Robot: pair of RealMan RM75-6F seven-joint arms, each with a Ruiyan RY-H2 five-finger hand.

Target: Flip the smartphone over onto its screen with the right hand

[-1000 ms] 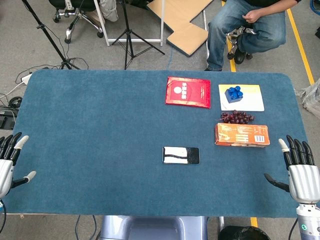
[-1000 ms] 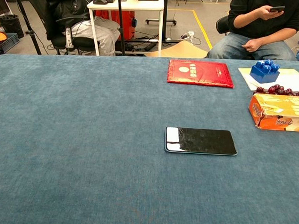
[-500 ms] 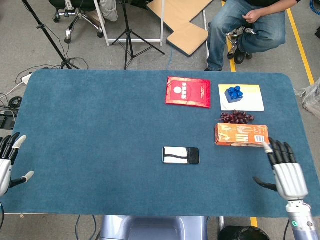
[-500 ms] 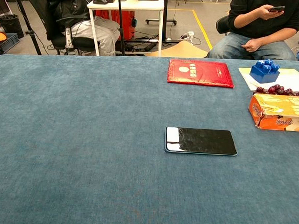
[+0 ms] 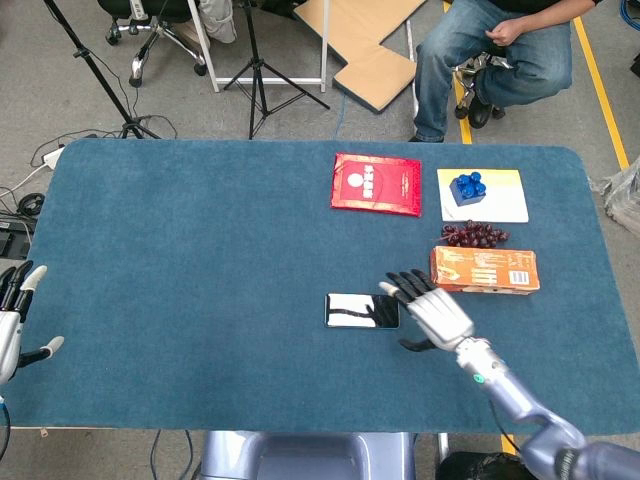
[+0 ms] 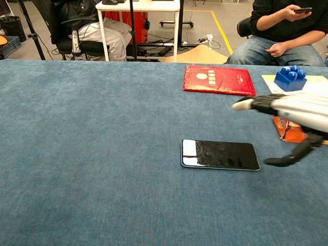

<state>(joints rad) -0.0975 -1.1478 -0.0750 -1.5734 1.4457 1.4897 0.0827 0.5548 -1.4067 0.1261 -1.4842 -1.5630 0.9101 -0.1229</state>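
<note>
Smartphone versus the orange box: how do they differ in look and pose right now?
The smartphone is a thin dark slab with a glossy, reflective face; the orange box is thicker, printed cardboard. The smartphone lies near the table's middle, in full chest view; the orange box sits further right, partly hidden there by the right robot hand. Both lie flat, long sides across the table, and nothing holds either.

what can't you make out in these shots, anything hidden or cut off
- Grapes: chest view, hidden behind the right hand.
- Orange carton: chest view, mostly covered by that hand.
- Left hand: head view, cut off by the left edge; absent from chest view.
- Red booklet: gold print too small to read.
</note>
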